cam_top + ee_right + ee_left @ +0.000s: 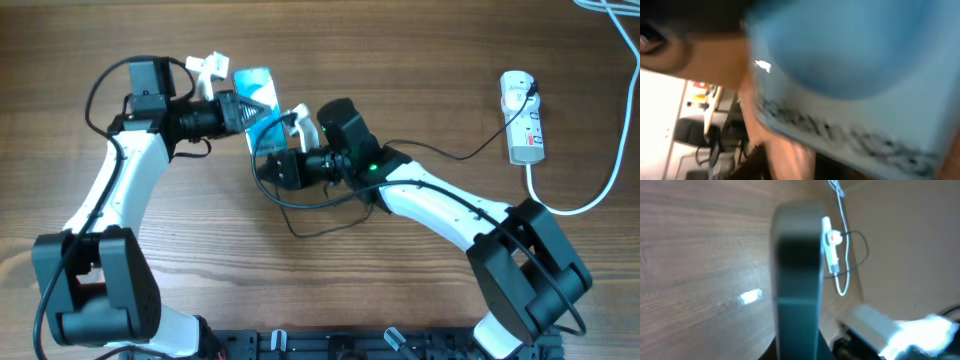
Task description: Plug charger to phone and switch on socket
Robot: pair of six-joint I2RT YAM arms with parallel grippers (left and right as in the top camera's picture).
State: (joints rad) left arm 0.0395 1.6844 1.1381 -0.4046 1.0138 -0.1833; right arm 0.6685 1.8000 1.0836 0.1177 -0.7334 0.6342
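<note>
Overhead, find the phone [254, 88] left of centre, pinched at its side by the clenched left gripper [238, 110] and, judging by the left wrist view, turned edge-on above the wooden surface [400, 60]. Note the right gripper [292, 128] close against the phone's lower end; it is partly open and still opening; cannot tell from any view whether carrying the plug tip of the charger [440, 152]. Trace that thin black cable from the socket [523, 120] at the far right, across to the right arm and into a loose loop below the wrist. For the plugging step, hold the left grip steady with the port end facing the right gripper, square the tip to the port before pushing, push along the phone's long axis, and leave slack in the loop to avoid dragging the socket. As for pose: reaching in from the left with a bent left arm, stretching leftward from the lower right with the right arm, wrist turned toward the phone.
</note>
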